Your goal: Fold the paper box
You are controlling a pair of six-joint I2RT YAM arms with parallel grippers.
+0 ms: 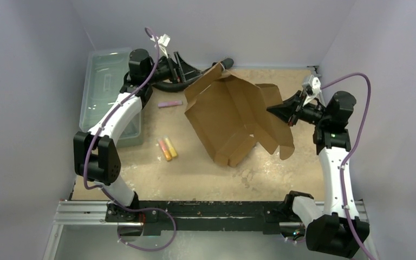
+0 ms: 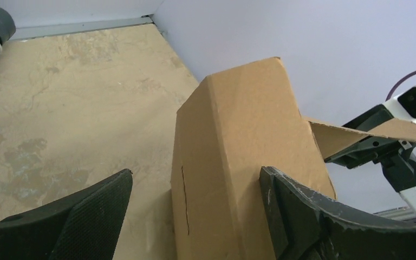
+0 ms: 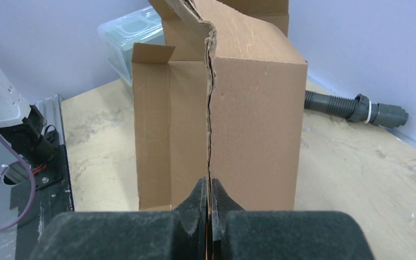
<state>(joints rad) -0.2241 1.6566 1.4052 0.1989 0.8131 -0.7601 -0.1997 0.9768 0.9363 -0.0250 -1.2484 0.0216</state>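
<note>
The paper box [image 1: 233,116] is a brown cardboard sheet, partly folded and standing tilted at mid-table. My right gripper [image 1: 283,111] is shut on the thin edge of one of its flaps from the right. In the right wrist view the two fingertips [image 3: 200,197] pinch that edge, and the box [image 3: 254,130] rises upright beyond them. My left gripper [image 1: 194,75] is at the box's far left corner, open wide. In the left wrist view a folded panel of the box [image 2: 238,162] stands between the jaws. The right finger [image 2: 303,216] is against it and the left finger [image 2: 86,216] is apart from it.
A clear plastic lidded bin [image 1: 105,92] stands at the left wall behind the left arm. A pink stick [image 1: 169,103] and an orange and a yellow one [image 1: 167,148] lie on the table left of the box. A grey hose [image 3: 352,108] lies along the back wall.
</note>
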